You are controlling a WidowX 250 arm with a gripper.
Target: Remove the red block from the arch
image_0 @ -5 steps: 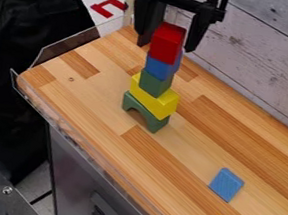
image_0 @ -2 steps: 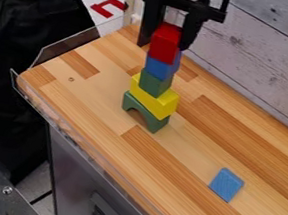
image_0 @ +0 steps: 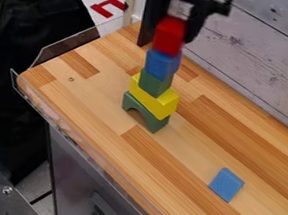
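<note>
The end effector (image_0: pixel 169 38) hangs at the top of the camera view, above the far part of the wooden surface (image_0: pixel 94 95), and it is clamped on the red block (image_0: pixel 170 31), with one finger at each side of it. The red block is upright, at the upper end of a narrow column of blocks; whether its bottom touches the blue block (image_0: pixel 161 65) under it, I cannot tell. The blue block rests on a small green block (image_0: pixel 155 83), and this one rests on a wider yellow block (image_0: pixel 153 99). The yellow block lies across the green arch (image_0: pixel 147 114) (the arch stands on the surface, its opening downward), so the whole column is carried by the arch. Well apart from the column, toward the lower right of the view, a flat blue piece (image_0: pixel 226 185) lies on the surface. A transparent guard (image_0: pixel 67 47) runs along the surface's edge at the left. Beyond this edge there is a red angular piece (image_0: pixel 108 7), near a dark cloth (image_0: pixel 19 51), and behind the surface stands a wall of pale boards (image_0: pixel 268 61).
</note>
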